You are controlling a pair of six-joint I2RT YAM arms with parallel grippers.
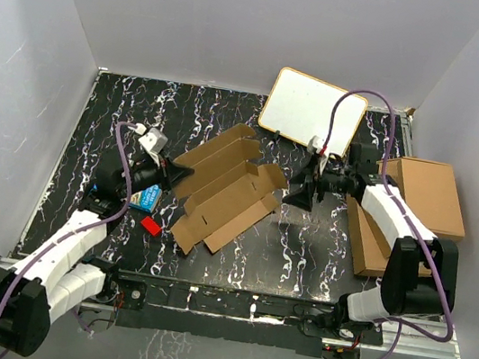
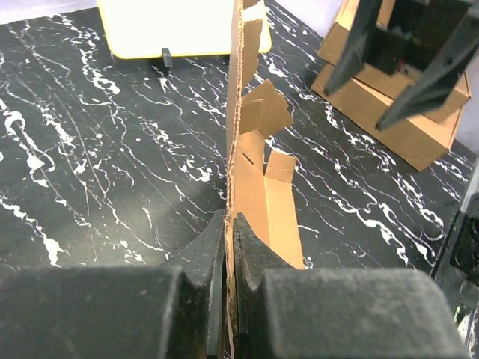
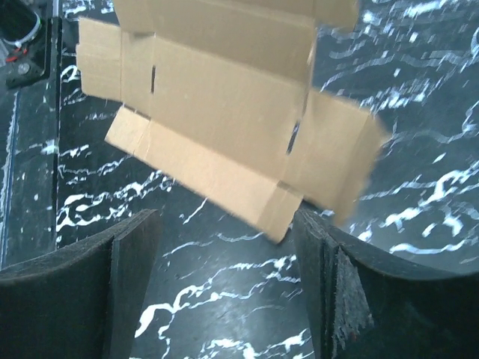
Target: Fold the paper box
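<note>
The paper box [image 1: 224, 191] is an unfolded brown cardboard sheet with flaps and notched tabs, lying mid-table. My left gripper [image 1: 178, 173] is shut on its left edge; in the left wrist view the sheet [image 2: 251, 172] runs edge-on from between the fingertips [image 2: 213, 247]. My right gripper [image 1: 297, 192] is open and empty, just right of the sheet's right flap. In the right wrist view the sheet [image 3: 224, 112] lies ahead of the spread fingers [image 3: 318, 262], its near corner close to the right finger.
A white board [image 1: 312, 111] stands at the back. A stack of larger brown cardboard boxes [image 1: 417, 212] lies at the right under the right arm. A blue picture book [image 1: 144, 197] and a small red block [image 1: 151, 226] lie near the left arm.
</note>
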